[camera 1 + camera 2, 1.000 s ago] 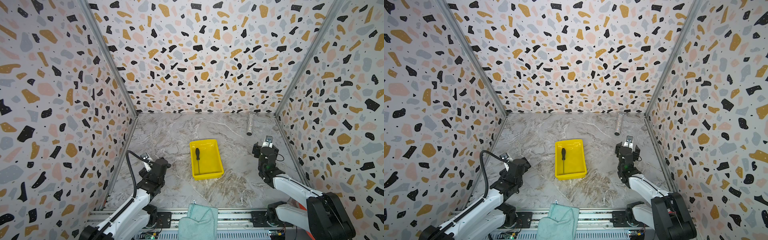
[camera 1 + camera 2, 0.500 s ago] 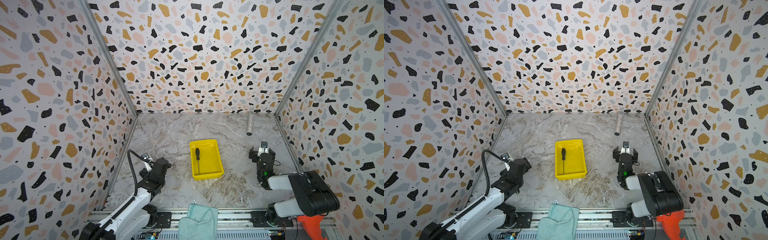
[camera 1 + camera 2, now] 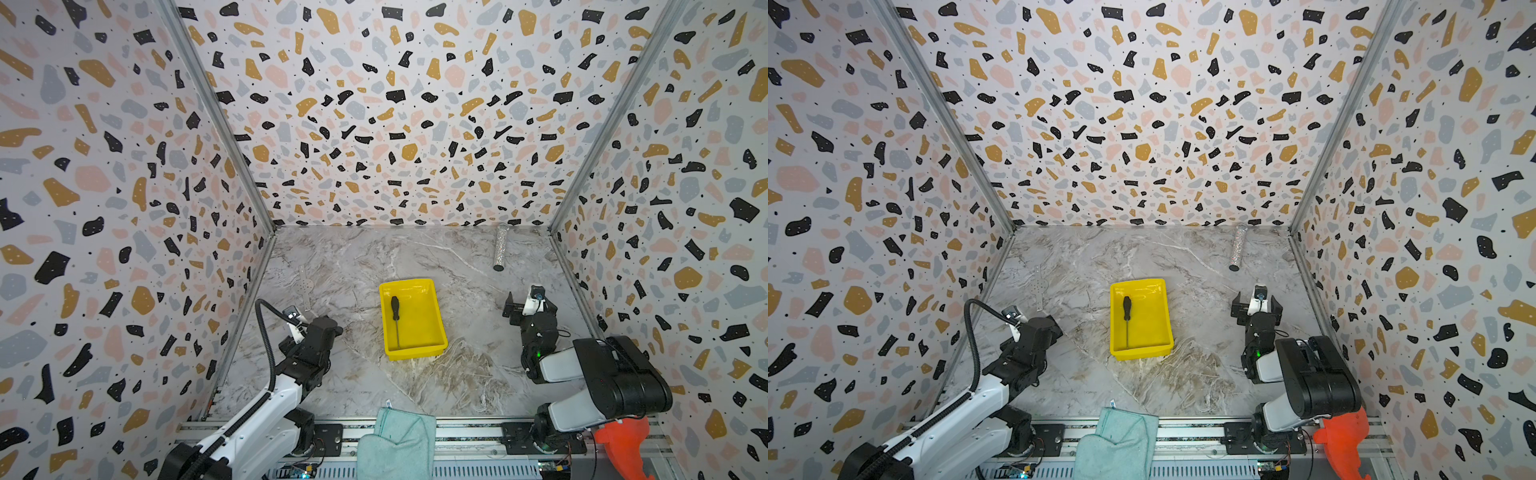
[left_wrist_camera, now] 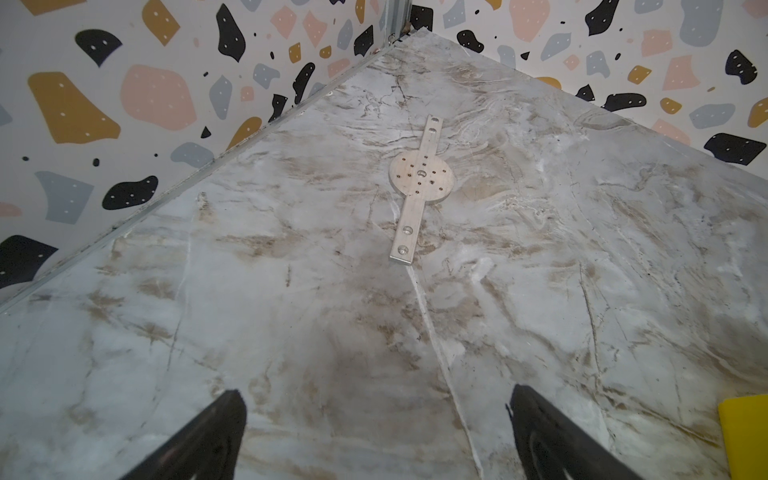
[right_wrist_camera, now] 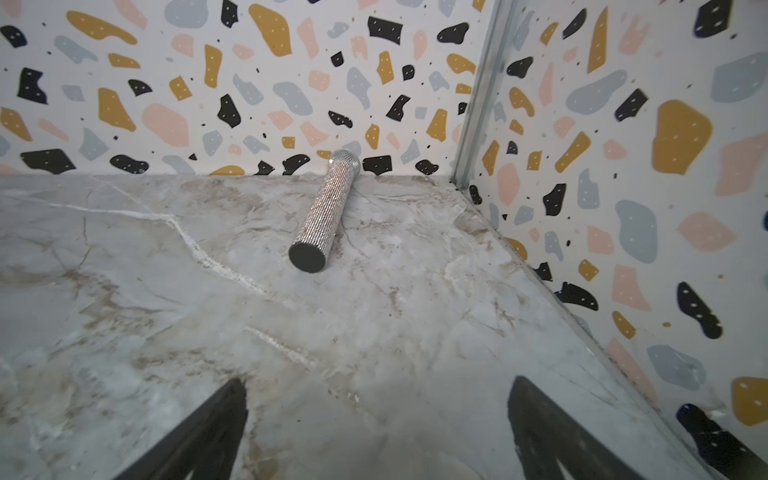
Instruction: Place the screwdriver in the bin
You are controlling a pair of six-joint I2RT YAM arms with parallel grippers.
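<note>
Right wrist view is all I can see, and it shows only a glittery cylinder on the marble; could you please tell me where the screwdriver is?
Observer: The screwdriver lies flat inside the yellow bin, with its handle at the far end.
Operator: Thank you. Is the left pincer holding anything?
Observer: No, the left pincer is open and empty.
Operator: Is anything else lying near it?
Observer: A flat perforated metal plate lies ahead of it, apart from the bin.
</note>
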